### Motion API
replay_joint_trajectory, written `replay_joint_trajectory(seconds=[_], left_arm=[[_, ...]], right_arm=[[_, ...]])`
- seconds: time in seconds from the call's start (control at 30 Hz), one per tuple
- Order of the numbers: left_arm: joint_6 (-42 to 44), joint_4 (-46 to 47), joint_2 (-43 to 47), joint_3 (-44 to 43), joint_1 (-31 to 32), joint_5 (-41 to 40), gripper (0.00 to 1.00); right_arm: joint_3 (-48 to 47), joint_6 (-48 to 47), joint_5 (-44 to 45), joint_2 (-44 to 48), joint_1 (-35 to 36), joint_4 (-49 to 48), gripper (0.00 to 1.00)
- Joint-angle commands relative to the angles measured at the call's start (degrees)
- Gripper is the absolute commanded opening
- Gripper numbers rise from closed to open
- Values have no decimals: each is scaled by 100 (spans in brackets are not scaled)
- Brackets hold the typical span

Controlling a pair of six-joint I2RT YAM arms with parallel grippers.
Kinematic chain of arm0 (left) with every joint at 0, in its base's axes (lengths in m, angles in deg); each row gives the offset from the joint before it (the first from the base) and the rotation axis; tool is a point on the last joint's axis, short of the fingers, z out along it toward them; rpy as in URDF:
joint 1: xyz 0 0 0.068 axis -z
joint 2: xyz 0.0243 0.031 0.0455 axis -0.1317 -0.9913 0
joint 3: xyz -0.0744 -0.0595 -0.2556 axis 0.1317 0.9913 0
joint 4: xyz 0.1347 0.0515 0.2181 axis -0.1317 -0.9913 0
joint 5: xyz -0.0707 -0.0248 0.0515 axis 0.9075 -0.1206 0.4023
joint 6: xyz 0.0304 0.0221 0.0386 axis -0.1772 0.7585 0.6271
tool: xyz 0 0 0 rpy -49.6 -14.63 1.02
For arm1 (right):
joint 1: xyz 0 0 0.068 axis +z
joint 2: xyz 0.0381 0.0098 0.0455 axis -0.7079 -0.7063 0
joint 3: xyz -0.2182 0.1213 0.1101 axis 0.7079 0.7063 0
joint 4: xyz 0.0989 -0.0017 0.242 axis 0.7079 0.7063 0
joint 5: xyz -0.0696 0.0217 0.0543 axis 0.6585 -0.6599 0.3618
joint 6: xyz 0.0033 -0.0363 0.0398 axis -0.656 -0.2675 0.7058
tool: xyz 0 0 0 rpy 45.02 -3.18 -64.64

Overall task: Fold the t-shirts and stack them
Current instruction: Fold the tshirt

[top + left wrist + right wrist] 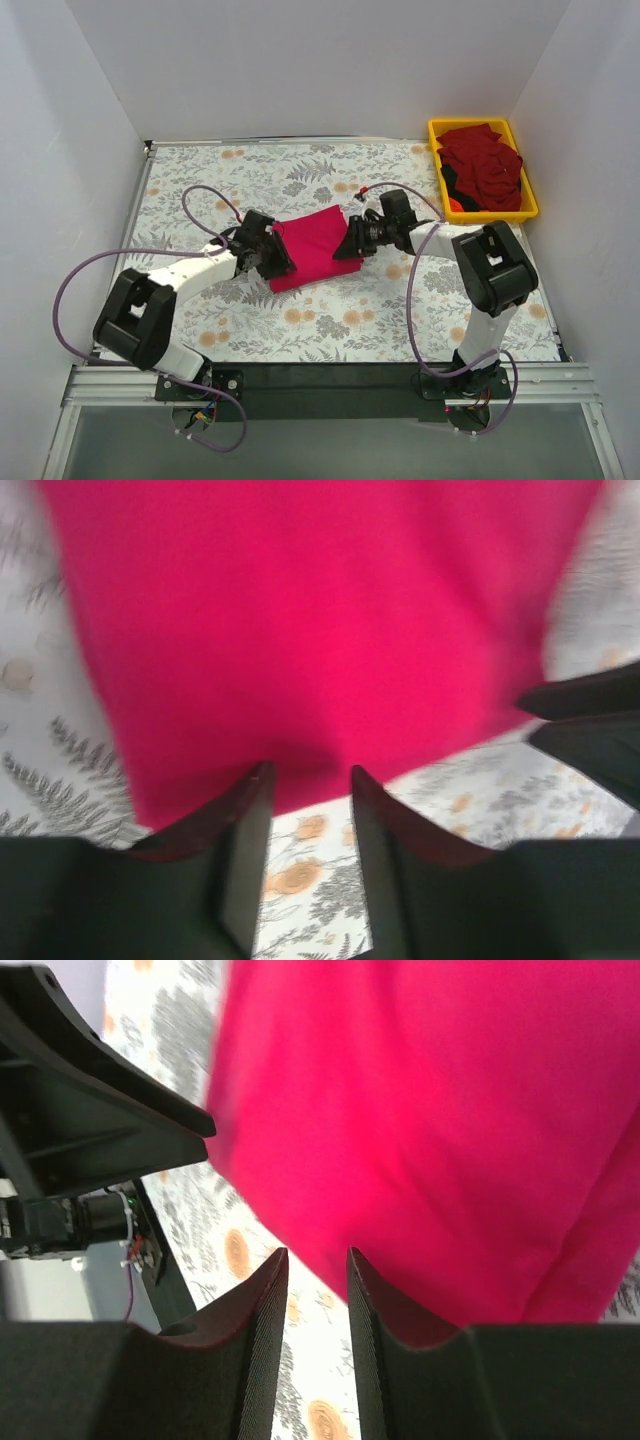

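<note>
- Top external view: a bright magenta-pink t-shirt [312, 250] lies at the middle of the floral-patterned bench [300, 330], folded into a compact, roughly rectangular pad set at a slant.
- Its top face looks flat and mostly smooth. No sleeves or collar show.
- The left end effector [272, 255] sits at the shirt's left edge and the right end effector [352, 240] at its right edge, so the cloth lies between the two.
- Left wrist view: the shirt fills the upper part of the picture as one plain pink field, somewhat blurred, with its near edge reaching the fingertips [258, 780].
- The left jaws stand a narrow gap apart, and the bench's orange flowers show between them. No cloth lies in the gap, but I cannot tell whether the tips touch the shirt.
- Right wrist view: the pink cloth shows soft shallow folds and a doubled layer along its right side. Its edge runs just past the fingertips [272, 1265].
- The right jaws are parted by a slim gap, narrower than the left's, with bare bench visible in it.
- At the far right corner a yellow bin [432, 130] holds a crumpled heap of darker crimson t-shirts [485, 165], well apart from the pink one.
</note>
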Motion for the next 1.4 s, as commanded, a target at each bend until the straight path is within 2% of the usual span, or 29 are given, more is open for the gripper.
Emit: replay_joint_trajectory(seconds=[0.0, 0.1, 0.27, 0.37, 0.4, 0.47, 0.57, 0.63, 0.87, 0.97, 1.17, 1.37], left_arm=[[-570, -90, -248, 456, -30, 296, 32], [-712, -108, -407, 685, -188, 331, 22], [-625, -81, -382, 896, -618, 542, 17], [-362, -274, -233, 782, -750, 428, 17], [-230, -284, -171, 721, -751, 384, 20], [68, -266, -13, 449, -751, 323, 34], [341, -143, 58, -8, -768, -2, 46], [465, -47, -82, -271, -794, -178, 48], [641, 270, -1276, -1518, -1189, -144, 46], [659, 270, -1769, -1784, -1269, -170, 42], [659, 358, -2349, -1925, -1453, -214, 37], [667, 437, -2517, -1749, -1594, -197, 36]], right_arm=[[250, -57, -225, -484, -66, -368, 31], [514, -31, -313, -836, -303, -675, 25], [778, -154, -304, -1022, -663, -764, 22], [875, -110, -392, -698, -682, -791, 22], [875, -40, -384, -445, -673, -791, 22], [709, 48, -349, -206, -655, -782, 26], [156, 259, -322, 15, -629, -791, 28], [-422, 373, -261, -46, -629, -799, 29], [-2154, 777, -173, -1223, -559, -887, 29], [-2543, 918, -120, -1855, -559, -948, 29], [-2966, 998, -138, -2699, -559, -1010, 29], [-2580, 998, 240, -2869, -795, -1045, 28]])
